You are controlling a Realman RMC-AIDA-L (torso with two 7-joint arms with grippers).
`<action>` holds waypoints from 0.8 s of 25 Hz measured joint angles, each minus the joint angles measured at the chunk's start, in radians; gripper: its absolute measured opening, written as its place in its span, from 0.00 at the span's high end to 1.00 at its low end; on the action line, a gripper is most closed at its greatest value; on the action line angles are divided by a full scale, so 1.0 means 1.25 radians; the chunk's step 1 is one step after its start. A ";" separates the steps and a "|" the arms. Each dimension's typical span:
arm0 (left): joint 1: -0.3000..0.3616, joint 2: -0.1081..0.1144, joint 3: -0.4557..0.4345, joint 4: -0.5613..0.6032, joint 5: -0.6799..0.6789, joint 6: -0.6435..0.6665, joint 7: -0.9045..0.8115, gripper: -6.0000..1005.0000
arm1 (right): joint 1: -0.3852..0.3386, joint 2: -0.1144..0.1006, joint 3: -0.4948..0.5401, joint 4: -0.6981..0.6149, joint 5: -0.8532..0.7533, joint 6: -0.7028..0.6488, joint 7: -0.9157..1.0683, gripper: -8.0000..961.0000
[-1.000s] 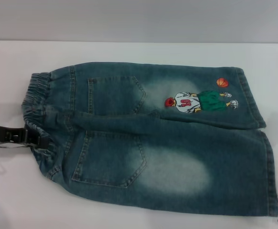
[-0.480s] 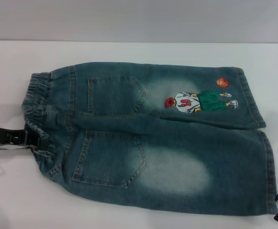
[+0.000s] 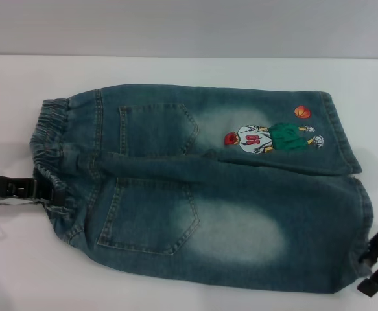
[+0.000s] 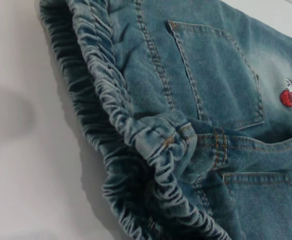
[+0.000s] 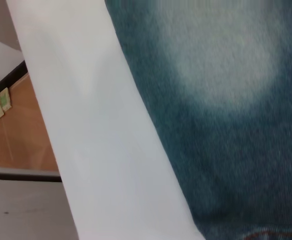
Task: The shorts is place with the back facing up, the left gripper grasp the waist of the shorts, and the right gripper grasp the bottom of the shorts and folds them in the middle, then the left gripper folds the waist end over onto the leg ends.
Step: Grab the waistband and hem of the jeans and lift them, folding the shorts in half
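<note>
Blue denim shorts (image 3: 208,194) lie flat, back side up, across the middle of a white desk (image 3: 20,272), with two back pockets showing. The gathered elastic waist of the shorts (image 3: 51,155) points toward the desk's left edge, and the two straight leg hems, the bottom of the shorts (image 3: 364,214), point toward its right edge. An embroidered cartoon basketball player (image 3: 273,138) with an orange ball (image 3: 302,112) sits on the far leg, near its hem. The left gripper (image 3: 49,192) reaches in from the left edge, its fingers closed on the waistband. The right gripper (image 3: 373,265) is at the near right corner, touching the near leg's hem, which bunches slightly there; its fingers are partly open.
</note>
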 joint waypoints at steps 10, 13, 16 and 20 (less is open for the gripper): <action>0.000 0.001 0.000 -0.007 0.000 -0.003 0.002 0.95 | 0.017 0.020 0.002 -0.012 -0.003 -0.002 -0.004 0.36; -0.001 0.001 0.000 -0.007 0.000 -0.004 0.002 0.95 | 0.018 0.022 0.002 -0.012 -0.004 -0.002 -0.007 0.36; -0.001 0.001 0.000 -0.007 0.000 -0.004 0.002 0.95 | 0.016 0.022 0.002 -0.021 -0.005 0.000 -0.010 0.36; -0.002 0.002 0.000 -0.007 0.000 -0.004 0.002 0.95 | 0.000 0.022 0.002 -0.057 -0.005 0.006 -0.024 0.44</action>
